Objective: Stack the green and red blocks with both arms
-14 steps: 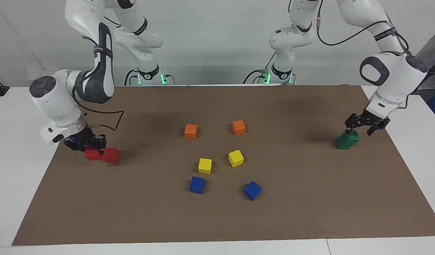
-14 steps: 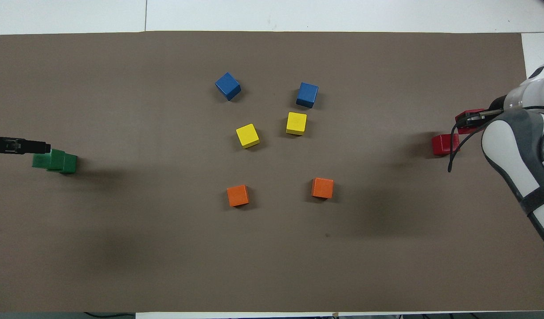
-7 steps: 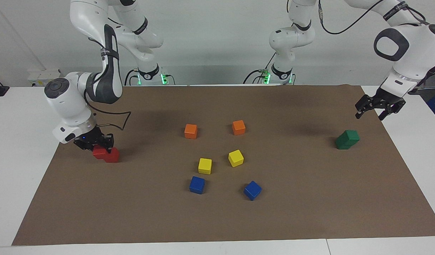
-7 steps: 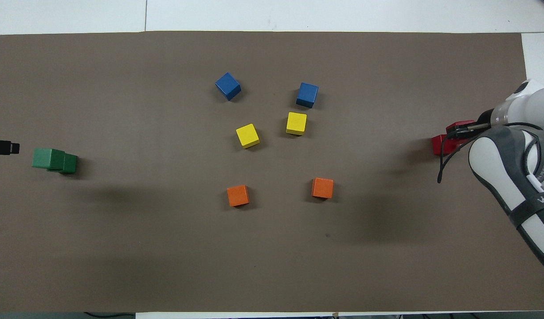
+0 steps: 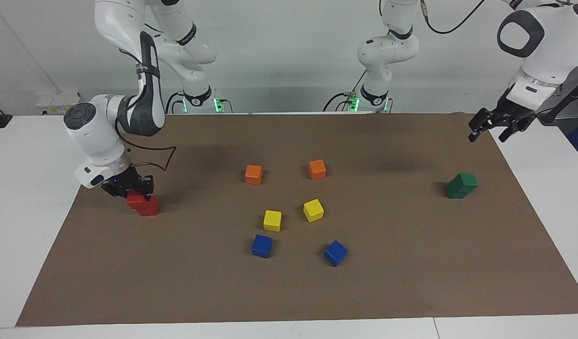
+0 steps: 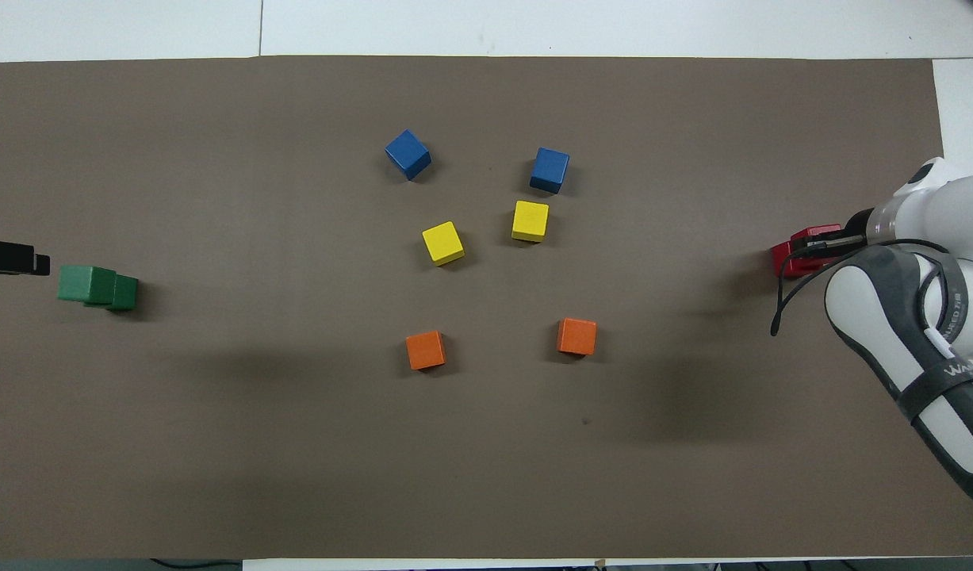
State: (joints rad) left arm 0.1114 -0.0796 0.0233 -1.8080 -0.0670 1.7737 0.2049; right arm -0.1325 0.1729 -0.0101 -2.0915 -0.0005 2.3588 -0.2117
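My right gripper (image 5: 134,192) is clamping the upper red block (image 5: 136,199) between its fingertips, holding it over the lower red block (image 5: 148,207) at the right arm's end of the brown mat (image 5: 289,292). The upper one is sitting slightly askew over the lower one, and I cannot tell whether the 2 are touching.

In the middle of the mat 6 other cubes are lying well apart from my grippers: 2 orange cubes (image 5: 253,174) nearest the robots, 2 yellow cubes (image 5: 272,220) farther out, and 2 blue cubes (image 5: 262,246) farthest.

At the left arm's end, the 2 green blocks (image 5: 462,185) are standing as a stack, the top one shifted a little off the bottom one, nothing gripping them. My left gripper (image 5: 493,128) is hanging in the air with its fingers spread apart and empty, raised over the mat's edge, well clear of the green stack.
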